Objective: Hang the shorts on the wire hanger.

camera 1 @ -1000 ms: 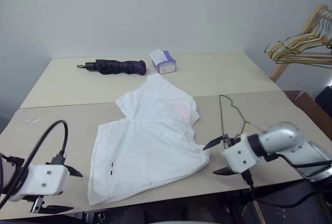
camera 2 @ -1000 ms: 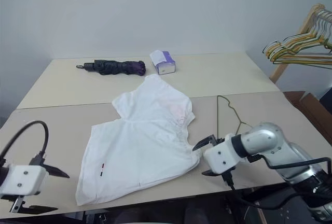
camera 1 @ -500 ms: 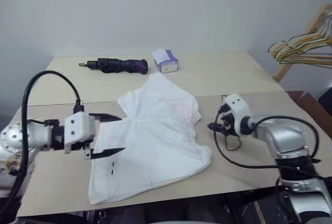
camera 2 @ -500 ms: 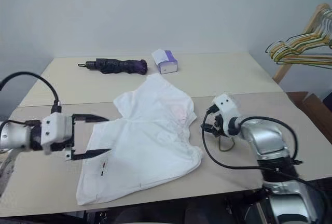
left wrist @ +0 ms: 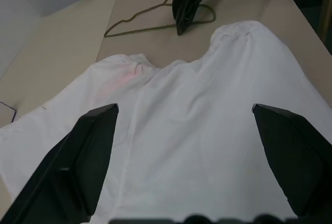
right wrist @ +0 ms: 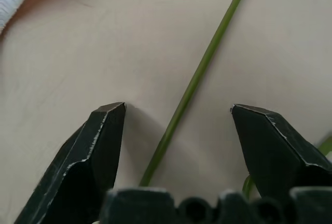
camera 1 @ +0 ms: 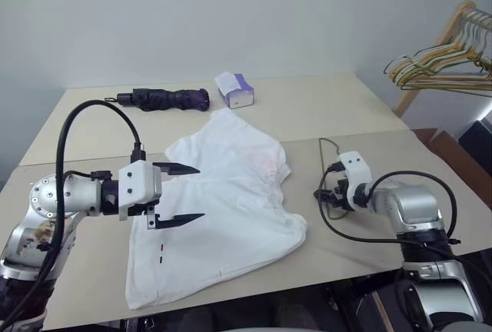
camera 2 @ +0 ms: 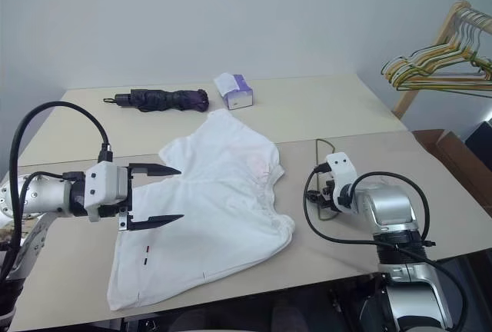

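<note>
Folded dark umbrella (camera 1: 164, 99) at far side of beige table (camera 1: 323, 109). White-and-purple tissue box (camera 1: 234, 90) just beside it. Bunch of coloured hangers (camera 1: 438, 67) on wooden rack, right.

White shorts (camera 1: 223, 209) spread flat on the tan surface (camera 1: 323, 109), slightly rumpled, elastic waist gathered at the edge nearest the hanger. Faint pink print near the waist, small black and red marks near the front-left hem. One leg points toward the far side of the surface, the other toward the near edge. Thin olive-bronze wire hanger (camera 1: 329, 164) lies flat on the surface just right of the shorts, near the waist but not touching, hook toward the right. One straight run of its wire crosses bare surface in the right wrist view.
</note>
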`<action>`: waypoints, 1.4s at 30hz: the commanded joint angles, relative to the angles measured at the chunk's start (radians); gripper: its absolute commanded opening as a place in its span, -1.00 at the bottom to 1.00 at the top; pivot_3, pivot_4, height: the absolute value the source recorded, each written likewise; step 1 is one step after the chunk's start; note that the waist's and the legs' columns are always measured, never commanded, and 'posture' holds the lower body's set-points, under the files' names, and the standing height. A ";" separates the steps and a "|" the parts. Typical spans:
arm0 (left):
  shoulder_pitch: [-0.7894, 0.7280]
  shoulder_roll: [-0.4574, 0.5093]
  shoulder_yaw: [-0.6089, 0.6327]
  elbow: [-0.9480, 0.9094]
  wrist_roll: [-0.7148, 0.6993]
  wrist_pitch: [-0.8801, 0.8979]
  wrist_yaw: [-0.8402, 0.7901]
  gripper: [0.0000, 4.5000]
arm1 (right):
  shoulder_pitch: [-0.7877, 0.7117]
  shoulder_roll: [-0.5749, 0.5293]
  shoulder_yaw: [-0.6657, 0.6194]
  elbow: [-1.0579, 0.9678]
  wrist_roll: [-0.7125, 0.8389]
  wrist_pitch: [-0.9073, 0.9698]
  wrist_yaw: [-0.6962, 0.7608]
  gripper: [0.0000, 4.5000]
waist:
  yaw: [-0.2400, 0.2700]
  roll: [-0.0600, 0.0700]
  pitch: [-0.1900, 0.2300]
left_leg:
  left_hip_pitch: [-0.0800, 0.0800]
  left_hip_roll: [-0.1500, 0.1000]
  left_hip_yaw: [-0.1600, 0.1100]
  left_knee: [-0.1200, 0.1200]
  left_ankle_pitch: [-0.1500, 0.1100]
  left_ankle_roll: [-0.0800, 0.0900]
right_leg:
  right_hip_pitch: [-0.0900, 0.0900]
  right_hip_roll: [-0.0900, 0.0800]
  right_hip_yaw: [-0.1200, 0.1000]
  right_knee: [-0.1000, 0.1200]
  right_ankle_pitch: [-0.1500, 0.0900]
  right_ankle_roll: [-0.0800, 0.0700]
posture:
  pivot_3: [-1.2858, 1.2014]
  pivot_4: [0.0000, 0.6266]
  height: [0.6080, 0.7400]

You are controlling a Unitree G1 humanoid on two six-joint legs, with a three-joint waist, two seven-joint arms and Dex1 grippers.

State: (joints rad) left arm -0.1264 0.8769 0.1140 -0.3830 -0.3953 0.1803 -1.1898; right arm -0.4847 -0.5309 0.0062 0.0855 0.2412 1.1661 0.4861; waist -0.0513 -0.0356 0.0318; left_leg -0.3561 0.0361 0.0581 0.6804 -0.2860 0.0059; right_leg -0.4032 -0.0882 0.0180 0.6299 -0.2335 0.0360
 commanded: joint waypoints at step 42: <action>-0.492 -0.863 0.213 0.251 -0.636 0.774 1.026 -0.01 | 0.235 0.088 0.173 -0.702 -0.109 -0.552 -0.088 -1.00 | -0.020 -0.005 -0.005 | 0.001 -0.005 -0.015 0.002 0.000 0.000 | 0.008 -0.001 -0.001 -0.004 0.002 0.003 | -0.05 -1.00 1.00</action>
State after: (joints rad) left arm -0.5918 0.0125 0.3461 -0.1060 -1.0156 0.9663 -0.1708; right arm -0.2480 -0.4398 0.1871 -0.5962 0.1494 0.6559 0.4023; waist -0.0716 -0.0408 0.0268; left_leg -0.3545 0.0308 0.0438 0.6826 -0.2859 0.0057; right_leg -0.3952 -0.0894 0.0166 0.6257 -0.2319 0.0394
